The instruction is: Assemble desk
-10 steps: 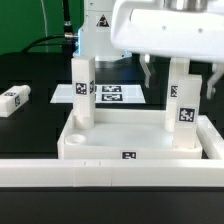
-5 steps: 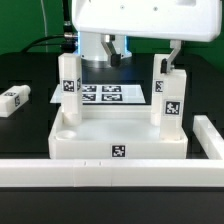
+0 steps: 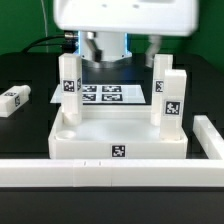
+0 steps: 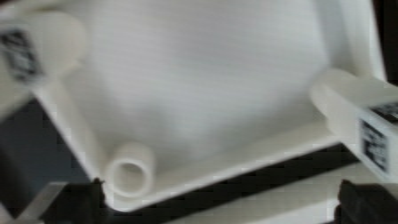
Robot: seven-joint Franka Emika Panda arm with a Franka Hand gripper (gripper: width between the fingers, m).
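Exterior view
Desk: wide white rimmed plastic tabletop at centre; white square tagged legs upright at 10 o'clock and 2 o'clock.
Loose leg: white square tagged leg lying on the black table at 9 o'clock.
Gripper: visible just below the arm's white housing; jaws spread wide.

Wrist view
Tabletop: white rimmed panel, round corner socket at 7 o'clock.

Exterior view low and frontal across the table, wrist view close above, both sharing the tabletop
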